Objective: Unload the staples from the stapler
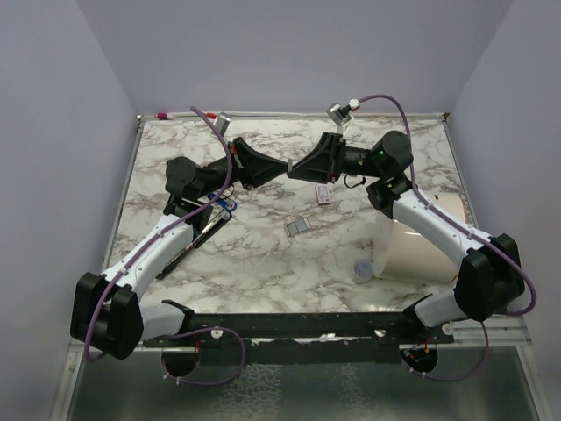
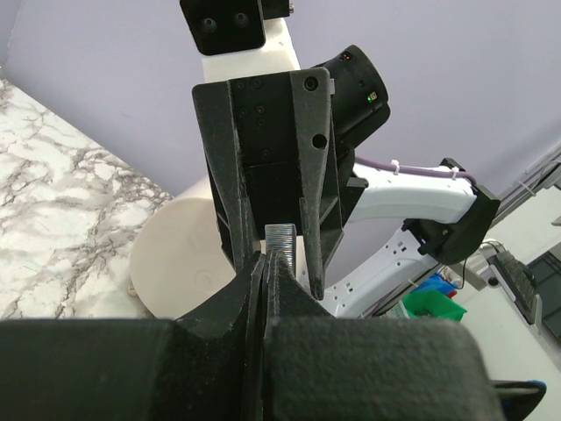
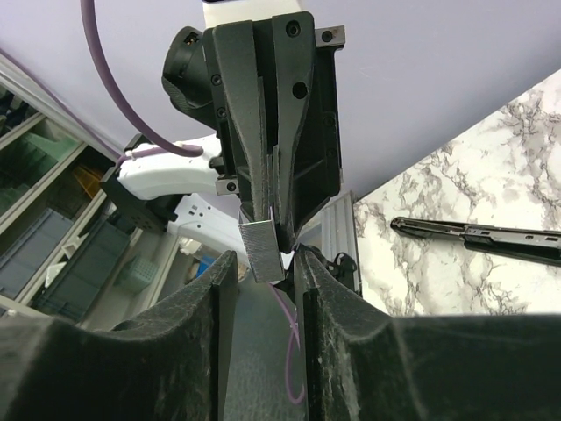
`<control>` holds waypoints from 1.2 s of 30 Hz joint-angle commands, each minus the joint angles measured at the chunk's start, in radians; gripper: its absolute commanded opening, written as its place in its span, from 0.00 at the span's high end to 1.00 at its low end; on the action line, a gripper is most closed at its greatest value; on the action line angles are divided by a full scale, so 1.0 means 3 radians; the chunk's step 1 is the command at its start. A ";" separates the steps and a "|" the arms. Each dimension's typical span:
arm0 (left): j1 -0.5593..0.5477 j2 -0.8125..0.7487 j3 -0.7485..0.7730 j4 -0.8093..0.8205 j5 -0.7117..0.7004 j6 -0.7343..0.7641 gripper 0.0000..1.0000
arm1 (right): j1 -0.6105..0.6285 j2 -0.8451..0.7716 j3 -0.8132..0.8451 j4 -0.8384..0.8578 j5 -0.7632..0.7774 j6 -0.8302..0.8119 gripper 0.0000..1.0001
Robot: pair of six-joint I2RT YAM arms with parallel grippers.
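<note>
Two arms meet tip to tip above the middle of the table (image 1: 263, 263). The left gripper (image 2: 266, 265) has its fingers (image 2: 232, 303) pressed together, with a short silvery strip of staples (image 2: 280, 235) pinched between the tips and projecting forward. The right gripper (image 3: 261, 263) faces it head-on. Its fingers (image 3: 197, 307) are spread apart and straddle the free end of the strip. A gap shows on each side in the right wrist view, so no contact with the strip can be confirmed.

The stapler (image 3: 478, 235) lies flat on the table on the left side, partly under the left arm. One end points toward the table centre.

More loose staples (image 1: 299, 226) lie on the table near the centre, below the joined grippers. A small white box (image 1: 323, 195) with pink-red print lies just beyond them, toward the right arm. A large white tub (image 1: 416, 246) lies on its side at the right, beside the right arm's forearm.
</note>
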 commanded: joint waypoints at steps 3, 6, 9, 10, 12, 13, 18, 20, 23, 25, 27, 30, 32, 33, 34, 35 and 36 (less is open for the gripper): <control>-0.0001 0.0015 0.0015 0.0028 0.0070 0.0053 1.00 | -0.0003 0.0020 0.0127 0.0089 -0.0068 -0.0009 0.69; 0.0000 0.0020 0.0016 0.0028 0.0072 0.0051 1.00 | -0.0002 0.0019 0.0134 0.0051 -0.0061 -0.0041 0.69; -0.0002 0.0018 0.0009 0.0023 0.0075 0.0053 1.00 | -0.0005 0.0001 0.0146 -0.0013 -0.0044 -0.0087 0.69; 0.0000 0.0021 0.0005 0.0025 0.0078 0.0054 1.00 | -0.0006 0.0002 0.0151 -0.0025 -0.0043 -0.0099 0.69; -0.0001 0.0022 0.0005 0.0020 0.0081 0.0064 1.00 | -0.0002 0.0001 0.0162 -0.0044 -0.0042 -0.0116 0.69; 0.0000 0.0022 0.0005 0.0018 0.0087 0.0065 1.00 | -0.0003 0.0002 0.0162 -0.0052 -0.0047 -0.0122 0.69; -0.0002 0.0012 0.0010 0.0005 0.0096 0.0075 1.00 | -0.0003 -0.0011 0.0170 -0.0141 -0.0042 -0.0184 0.69; -0.0002 0.0007 0.0012 0.0002 0.0095 0.0074 1.00 | -0.0003 -0.0022 0.0175 -0.0178 -0.0033 -0.0211 0.69; 0.0000 0.0008 0.0015 -0.0010 0.0094 0.0079 1.00 | -0.0003 -0.0031 0.0179 -0.0201 -0.0027 -0.0233 0.69; -0.0002 0.0007 0.0015 -0.0018 0.0093 0.0086 1.00 | -0.0002 -0.0034 0.0177 -0.0200 -0.0031 -0.0235 0.71; -0.0002 0.0007 0.0012 -0.0017 0.0093 0.0086 1.00 | -0.0002 -0.0040 0.0173 -0.0205 -0.0032 -0.0241 0.73; -0.0001 0.0008 0.0006 -0.0018 0.0089 0.0085 1.00 | -0.0003 -0.0054 0.0170 -0.0214 -0.0032 -0.0250 0.74; -0.0002 0.0012 0.0006 -0.0014 0.0087 0.0085 1.00 | -0.0003 -0.0061 0.0171 -0.0223 -0.0036 -0.0256 0.74; 0.0000 0.0012 0.0006 -0.0018 0.0087 0.0083 1.00 | -0.0002 -0.0067 0.0167 -0.0229 -0.0035 -0.0267 0.74; -0.0001 0.0012 0.0005 -0.0017 0.0086 0.0086 1.00 | -0.0005 -0.0080 0.0164 -0.0244 -0.0033 -0.0283 0.74; -0.0002 0.0015 0.0005 -0.0018 0.0086 0.0087 1.00 | -0.0006 -0.0088 0.0166 -0.0263 -0.0026 -0.0298 0.75; -0.0002 0.0017 0.0004 -0.0018 0.0088 0.0086 1.00 | -0.0004 -0.0095 0.0170 -0.0297 -0.0023 -0.0321 0.75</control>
